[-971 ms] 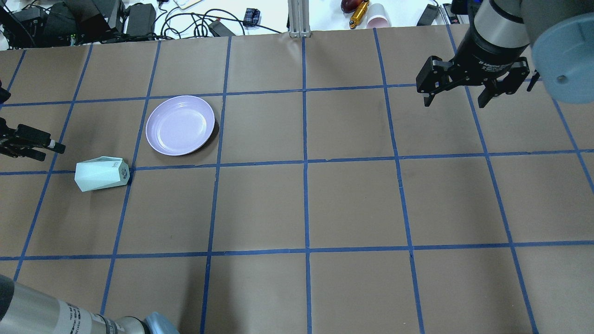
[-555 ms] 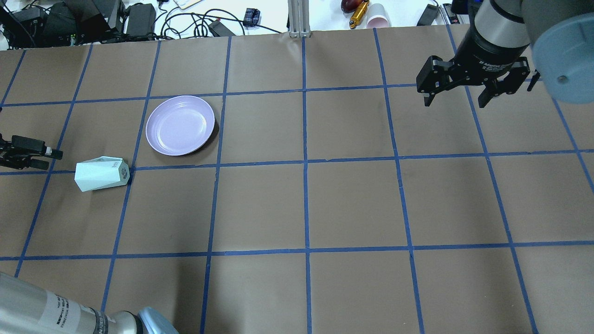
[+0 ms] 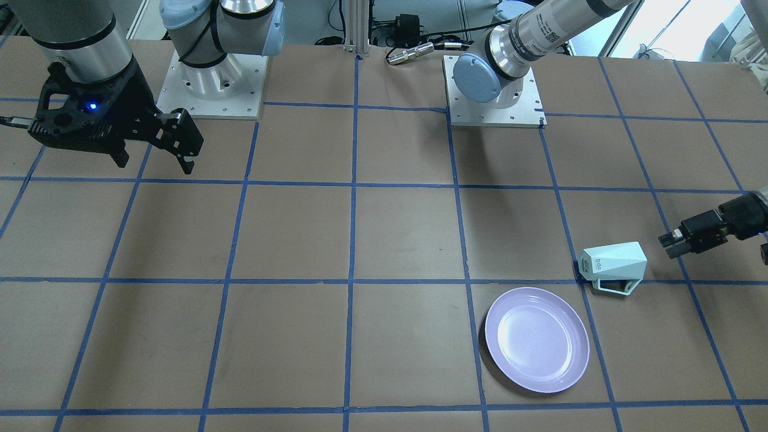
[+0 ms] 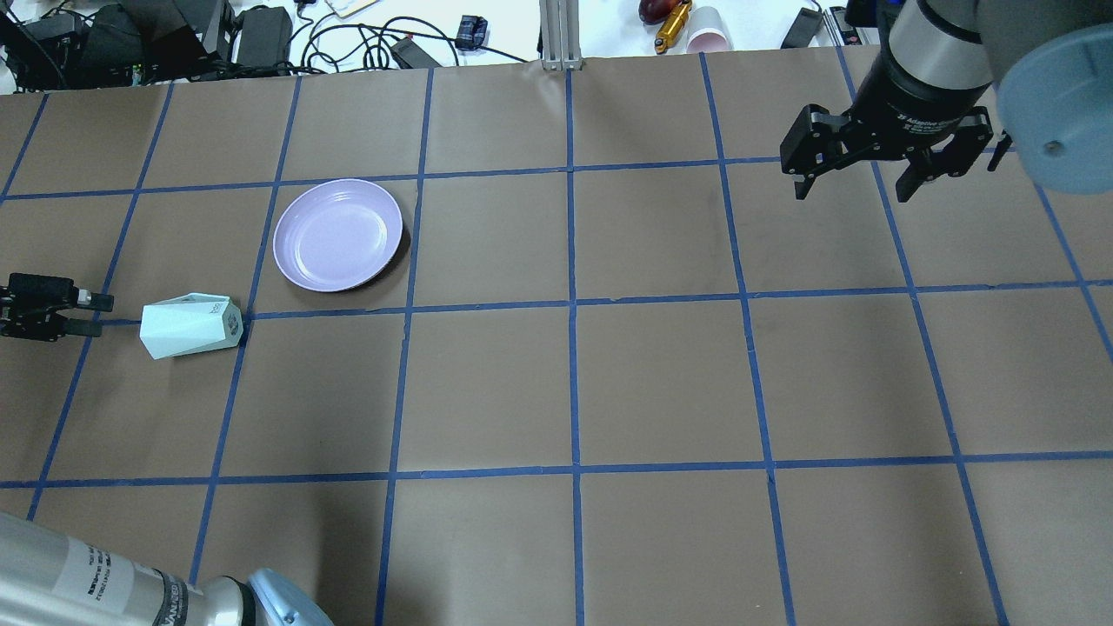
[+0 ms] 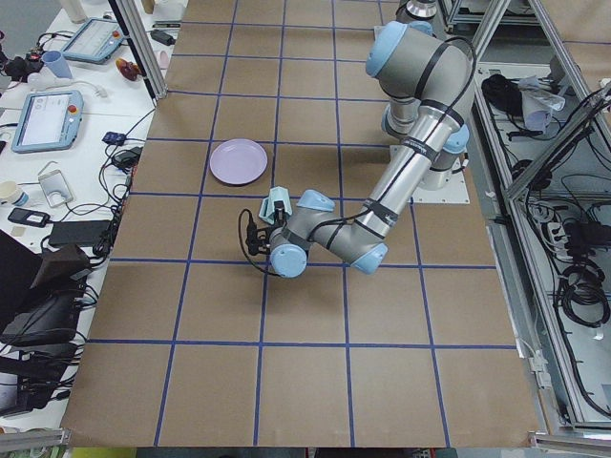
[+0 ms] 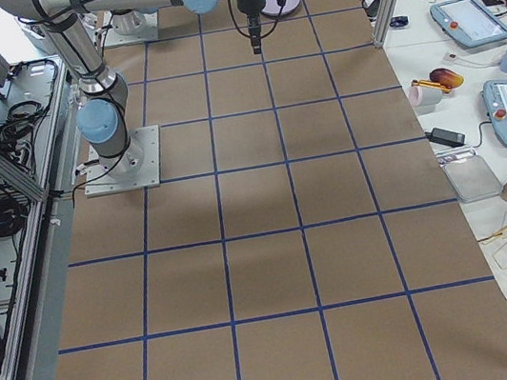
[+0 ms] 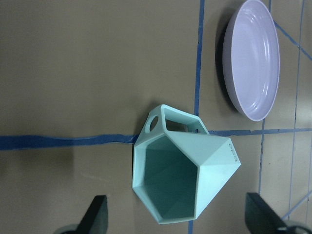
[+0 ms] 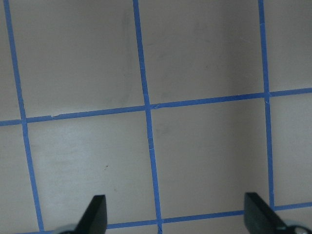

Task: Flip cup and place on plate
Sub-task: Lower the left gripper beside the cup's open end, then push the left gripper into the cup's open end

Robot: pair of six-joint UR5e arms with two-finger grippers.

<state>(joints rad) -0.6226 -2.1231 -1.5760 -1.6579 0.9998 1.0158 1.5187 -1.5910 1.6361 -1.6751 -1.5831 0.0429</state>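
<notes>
Two spread tools: the right tool (image 4: 852,192) idles well apart; the left tool (image 4: 104,315) faces the mouth of the cup (image 4: 191,325), lying sideways on the worktop (image 4: 661,382) near the plate (image 4: 337,235), untouched. Reach step, I judge; next calls for straddling one rim wall and pinching.

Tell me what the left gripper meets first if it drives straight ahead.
Most likely the cup, lying on its side, open mouth facing the left gripper; relative height is hard to judge.
</notes>
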